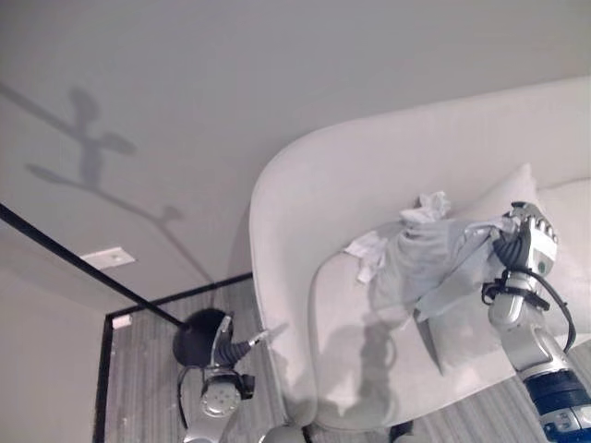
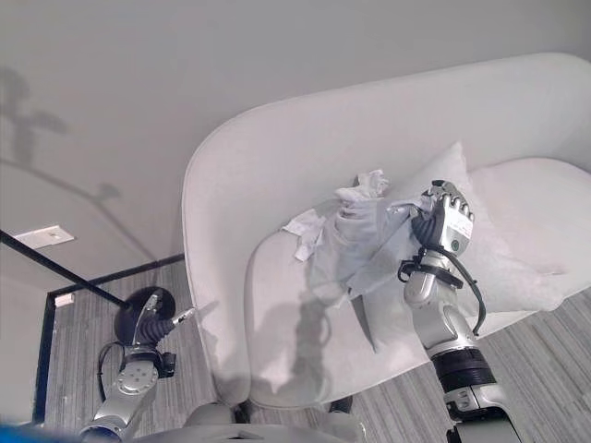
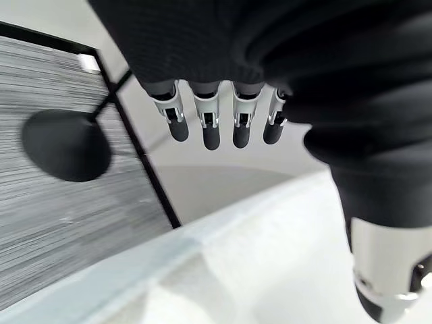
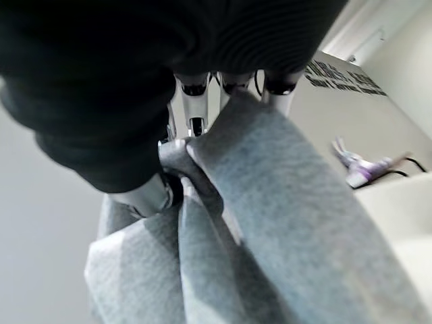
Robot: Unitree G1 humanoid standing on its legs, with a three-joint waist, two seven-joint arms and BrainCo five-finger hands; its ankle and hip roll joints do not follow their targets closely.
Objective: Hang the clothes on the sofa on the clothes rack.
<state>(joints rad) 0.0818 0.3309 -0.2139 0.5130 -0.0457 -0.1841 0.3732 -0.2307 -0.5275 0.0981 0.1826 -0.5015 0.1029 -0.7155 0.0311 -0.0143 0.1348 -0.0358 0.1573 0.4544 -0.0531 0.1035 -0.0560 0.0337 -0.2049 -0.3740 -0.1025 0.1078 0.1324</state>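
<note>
A grey garment [image 1: 420, 268] hangs lifted above the seat of the white sofa [image 1: 305, 194], bunched at its upper right. My right hand [image 1: 526, 242] is shut on that bunched edge; in the right wrist view the fingers [image 4: 196, 101] and thumb curl round the grey cloth [image 4: 270, 223]. A white piece of cloth [image 1: 367, 247] shows at the garment's left edge. The clothes rack's black pole [image 1: 83, 266] slants down to its round black base [image 1: 196, 340] on the floor left of the sofa. My left hand [image 1: 233, 349] is low beside that base, fingers [image 3: 216, 121] straight and holding nothing.
A white cushion [image 2: 517, 258] leans on the sofa seat behind and under my right hand. The sofa's curved left armrest [image 3: 223, 236] lies between my left hand and the garment. A black frame line [image 1: 103, 369] borders the striped floor near the wall.
</note>
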